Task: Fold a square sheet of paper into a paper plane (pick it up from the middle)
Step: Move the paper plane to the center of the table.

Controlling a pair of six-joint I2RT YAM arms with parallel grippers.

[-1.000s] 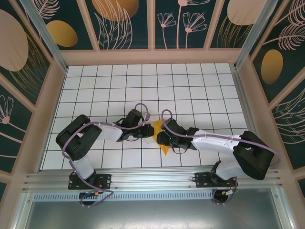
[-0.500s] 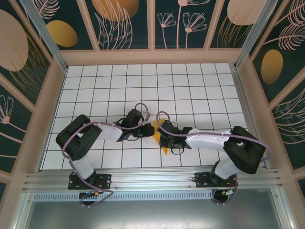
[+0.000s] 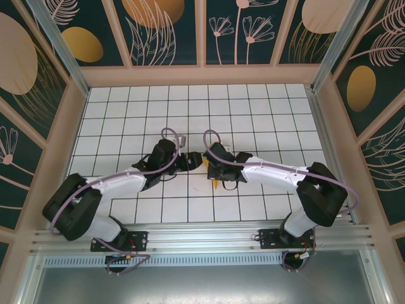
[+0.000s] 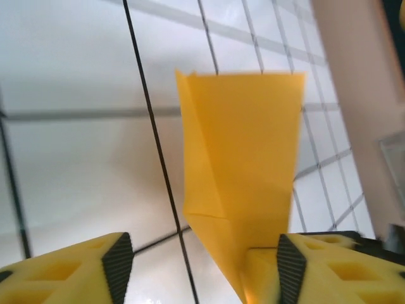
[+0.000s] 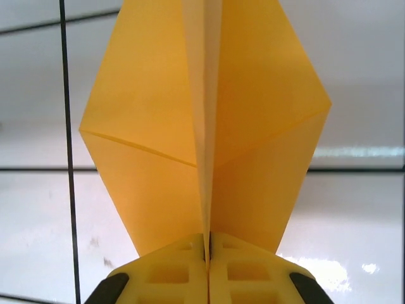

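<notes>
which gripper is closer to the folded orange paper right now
Right. The right gripper is shut on the folded orange paper at its centre crease. The left gripper is open, with the paper standing close by one finger, not clamped.

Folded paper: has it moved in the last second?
Yes. The folded paper moved toward the back wall: its near tip crossed a grid line before, now stops short of it, pinched by the right gripper.

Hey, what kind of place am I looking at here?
Probably a robot lab test cell: a white gridded table fenced by leaf-patterned wall panels, with arm bases bolted to an aluminium rail.
</notes>
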